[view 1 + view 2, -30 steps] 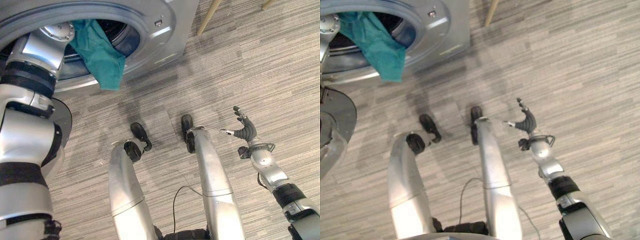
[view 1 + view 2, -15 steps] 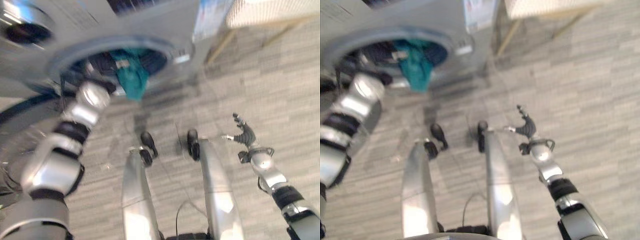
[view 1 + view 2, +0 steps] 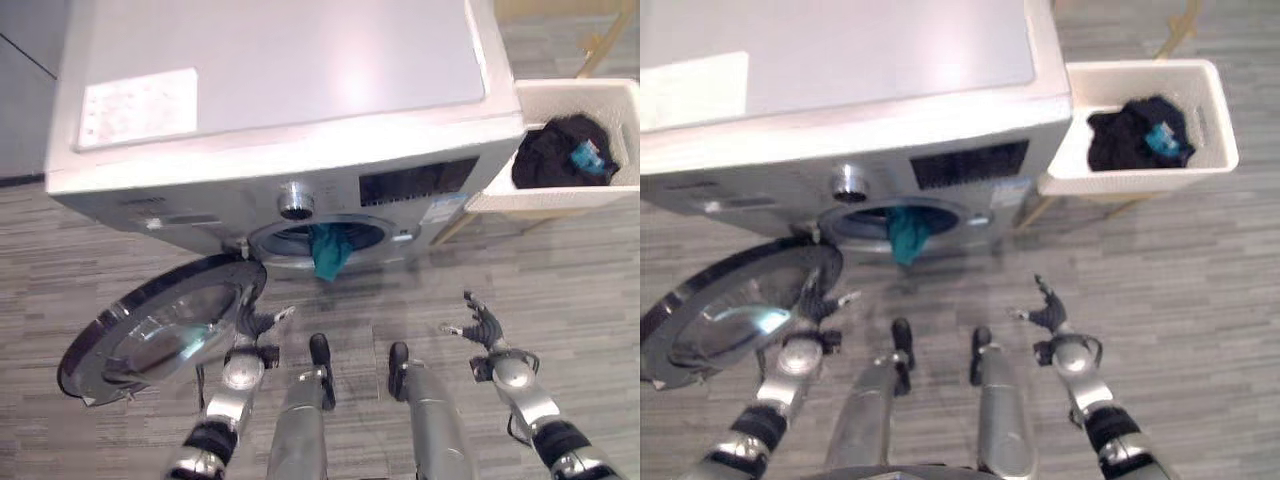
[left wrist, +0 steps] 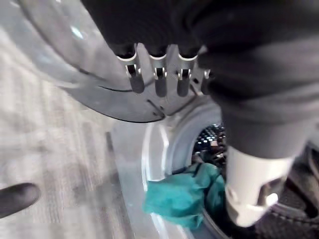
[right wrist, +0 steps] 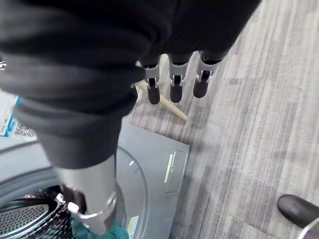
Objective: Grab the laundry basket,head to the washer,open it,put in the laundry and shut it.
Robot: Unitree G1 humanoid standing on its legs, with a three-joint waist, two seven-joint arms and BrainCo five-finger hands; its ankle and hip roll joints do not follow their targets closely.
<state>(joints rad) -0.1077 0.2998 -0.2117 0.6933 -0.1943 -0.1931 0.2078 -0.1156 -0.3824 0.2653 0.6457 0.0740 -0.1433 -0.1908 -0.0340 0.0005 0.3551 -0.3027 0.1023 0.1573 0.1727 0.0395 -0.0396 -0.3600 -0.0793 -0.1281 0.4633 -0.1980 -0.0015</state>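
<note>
Teal cloth drapes from the washer mouth; both wrist views show released fingers.

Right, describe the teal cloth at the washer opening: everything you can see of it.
The teal cloth is a soft, crumpled piece of fabric, plain blue-green. It lies half in, half out of the washer: its upper part sits inside the drum opening, and its lower end droops over the front rim of the opening. The round door stands open to the left. Neither the left hand nor the right hand touches it.
</note>
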